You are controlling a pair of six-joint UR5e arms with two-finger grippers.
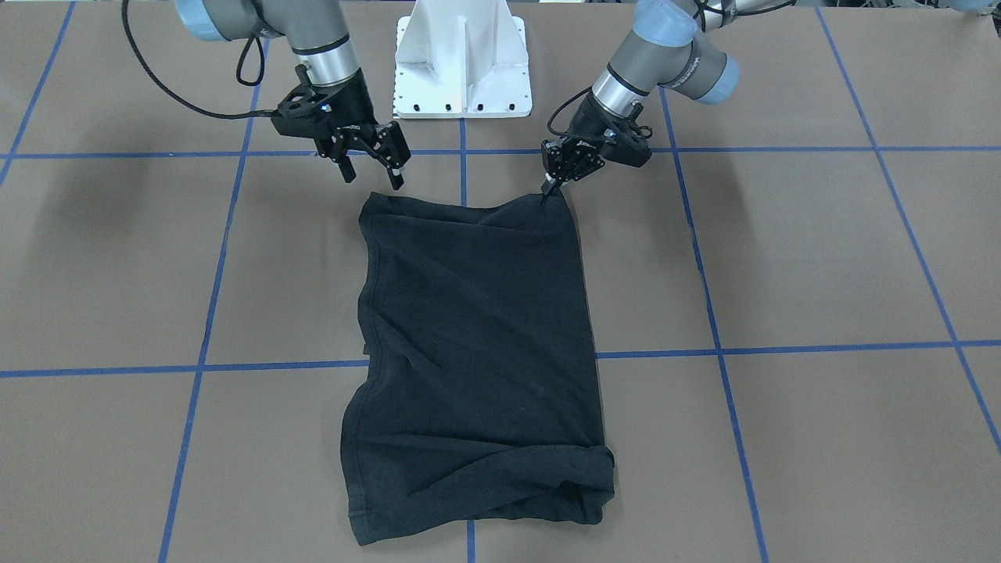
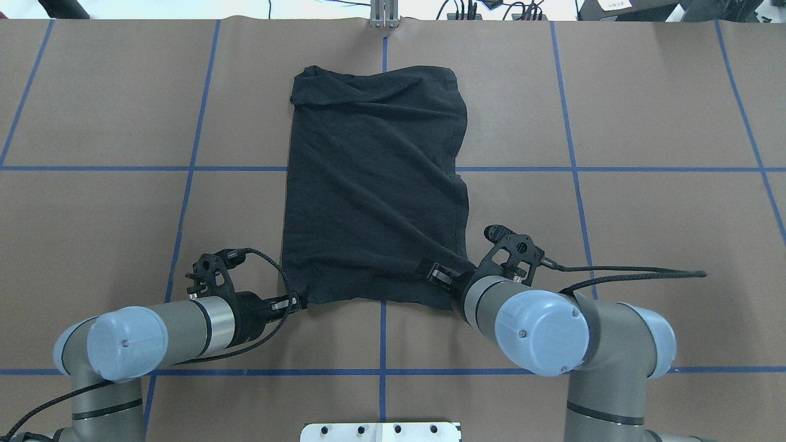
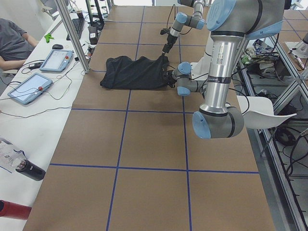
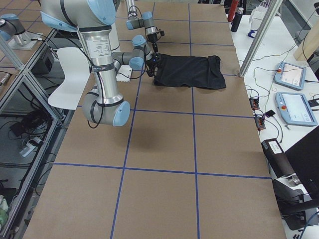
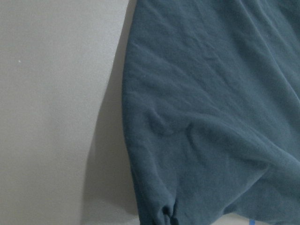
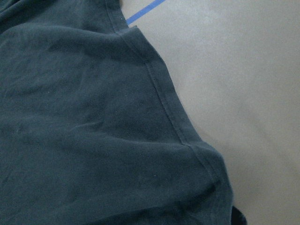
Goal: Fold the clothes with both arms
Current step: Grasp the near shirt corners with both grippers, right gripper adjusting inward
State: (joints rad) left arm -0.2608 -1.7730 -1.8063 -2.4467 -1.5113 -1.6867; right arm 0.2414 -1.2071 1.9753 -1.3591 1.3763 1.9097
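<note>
Now the black cotton T-shirt (image 1: pixel 477 328) is lying lengthwise near-to-far, left gripper (image 1: pixel 550 190) pinching its near corner, right gripper (image 1: pixel 374 180) gaping empty.

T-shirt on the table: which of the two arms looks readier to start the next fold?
Probably the left. The left gripper is shut on one robot-side corner of the T-shirt, which peaks up to it. The right gripper hangs open by the other robot-side corner, gripping nothing.

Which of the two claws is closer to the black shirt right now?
Left. The left gripper is shut on one robot-side corner of the T-shirt. The right gripper hangs open just off the other.
</note>
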